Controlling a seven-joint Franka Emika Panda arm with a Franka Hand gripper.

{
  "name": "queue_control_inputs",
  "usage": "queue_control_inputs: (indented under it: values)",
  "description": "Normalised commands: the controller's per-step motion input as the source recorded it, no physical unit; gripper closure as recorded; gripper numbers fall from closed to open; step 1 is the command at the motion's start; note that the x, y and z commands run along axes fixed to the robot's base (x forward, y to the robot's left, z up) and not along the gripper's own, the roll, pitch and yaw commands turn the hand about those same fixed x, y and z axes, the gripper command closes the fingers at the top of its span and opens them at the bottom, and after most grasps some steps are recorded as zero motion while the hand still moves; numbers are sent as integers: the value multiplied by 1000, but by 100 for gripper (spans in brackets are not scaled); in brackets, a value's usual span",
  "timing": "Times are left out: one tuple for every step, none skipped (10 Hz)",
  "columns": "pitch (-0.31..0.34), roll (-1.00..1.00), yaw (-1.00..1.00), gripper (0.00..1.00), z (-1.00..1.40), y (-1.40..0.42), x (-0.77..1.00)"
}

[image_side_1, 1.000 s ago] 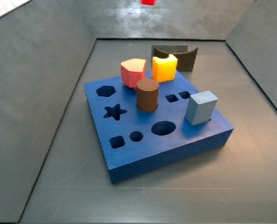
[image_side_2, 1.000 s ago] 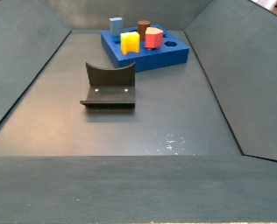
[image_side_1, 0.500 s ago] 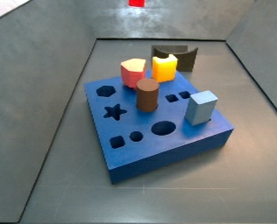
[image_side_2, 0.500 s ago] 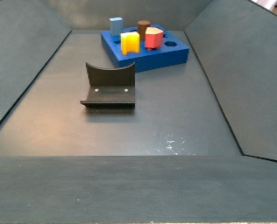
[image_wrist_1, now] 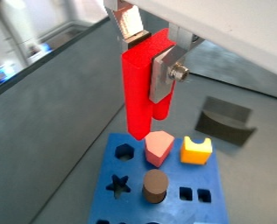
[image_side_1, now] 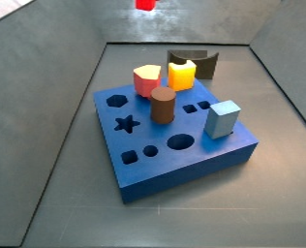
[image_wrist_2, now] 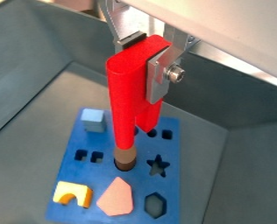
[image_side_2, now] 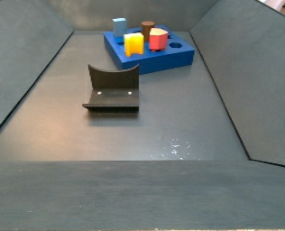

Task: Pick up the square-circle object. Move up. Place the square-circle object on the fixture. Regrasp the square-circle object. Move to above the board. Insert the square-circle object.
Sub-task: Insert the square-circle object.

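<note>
My gripper (image_wrist_1: 147, 70) is shut on nothing, its long bright red fingers hanging down from the silver mounts (image_wrist_1: 162, 75). Both wrist views show it high above the board (image_wrist_1: 129, 171), a thick blue block with shaped holes. In a wrist view the gripper (image_wrist_2: 138, 74) is empty over the board (image_wrist_2: 176, 149). In a side view only the gripper's red tip (image_side_1: 145, 4) shows at the top edge, far above the board (image_side_1: 182, 165). The dark fixture (image_side_1: 195, 64) stands behind the board; it also shows in a side view (image_side_2: 113, 88).
On the board stand a salmon-pink pentagonal peg (image_side_1: 145, 79), an orange-yellow peg (image_side_1: 182, 74), a brown cylinder (image_side_1: 163, 104) and a light blue block (image_side_1: 222, 119). Grey sloping walls enclose the floor on all sides.
The gripper's red tip at the top of the side view has shifted left. The board, the pegs on it and the fixture have not moved.
</note>
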Motion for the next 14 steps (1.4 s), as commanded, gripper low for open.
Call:
queue_control_inputs:
  values:
    - [17, 44, -954, 100, -143, -151, 0]
    - [-59, -16, -803, 100, -120, -400, 0]
    - [-161, -123, -703, 100, -180, -406, -37]
    - [-227, -140, -697, 100, -243, -386, -80]
    - [-243, -87, -686, 100, -297, -449, -60]
    - [-241, -80, -703, 100, -289, -437, -49]
    - [-189, -79, -726, 100, -237, -411, -14]
    - [-124, 0, -743, 100, -309, -463, 0]
    - [0, 110, -194, 100, 0, -57, -191]
    - [0, 63, -97, 100, -86, 0, -211]
    - [34, 183, -389, 100, -760, -134, 0]
    - [59, 113, -606, 100, -800, -126, 9]
    - [21, 60, -597, 100, -966, -189, 69]
    - [17, 0, -526, 100, -1000, -226, 226]
